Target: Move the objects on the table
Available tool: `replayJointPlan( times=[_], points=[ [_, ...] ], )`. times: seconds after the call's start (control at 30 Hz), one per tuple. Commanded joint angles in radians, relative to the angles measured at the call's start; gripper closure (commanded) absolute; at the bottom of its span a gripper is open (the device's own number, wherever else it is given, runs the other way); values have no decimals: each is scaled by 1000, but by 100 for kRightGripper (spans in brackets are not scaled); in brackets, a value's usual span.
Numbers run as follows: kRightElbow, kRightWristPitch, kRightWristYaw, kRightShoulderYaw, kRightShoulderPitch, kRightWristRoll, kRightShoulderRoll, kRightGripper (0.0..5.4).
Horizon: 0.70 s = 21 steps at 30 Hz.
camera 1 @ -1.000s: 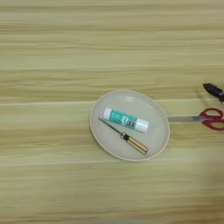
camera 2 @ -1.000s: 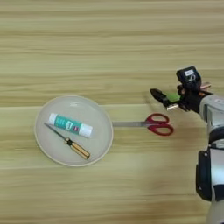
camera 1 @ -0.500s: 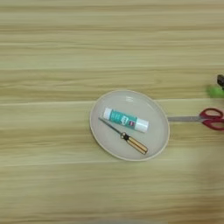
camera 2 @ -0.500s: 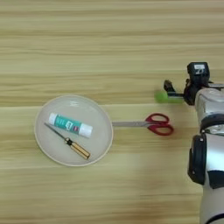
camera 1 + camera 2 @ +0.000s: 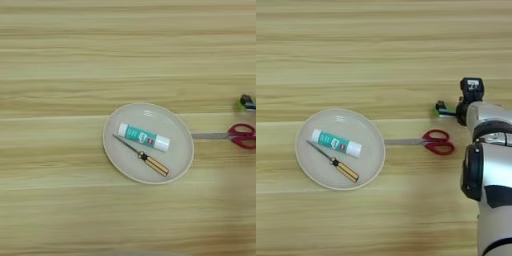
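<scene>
Where the silver arm (image 5: pixel 491 165) rises along the right edge of the frame, its claw (image 5: pixel 442 109) points toward picture left at mid-height, and a bit of bright green, the bar (image 5: pixel 436 112), shows at its black fingertips; the fingers appear to be pinching that bar, though they are too small to read with certainty. Just below the claw, the scissors (image 5: pixel 428 142) lie flat on the table (image 5: pixel 60 60), red handles toward the right, closed blades pointing left at the plate (image 5: pixel 112 155). Their tip lies just beside the plate's right rim; whether it touches cannot be told. Lying well apart from the claw, the round beige plate sits left of and a little below the centre of the frame and holds the glue stick (image 5: pixel 144 137), slanted with its white cap to the lower right, and a small screwdriver (image 5: pixel 141 156) just below it, its orange handle toward the lower right.
</scene>
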Motion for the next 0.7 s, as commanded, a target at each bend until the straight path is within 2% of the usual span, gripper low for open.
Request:
replayJointPlan(
  times=[0.03, 0.27, 0.7],
  points=[
    [-29, 26, -13, -16, -75, 14, -22, 5],
    [-22, 140, 73, -83, -71, 88, -4, 5],
    [-36, 141, 120, -53, -62, 63, 9, 5]
  ],
)
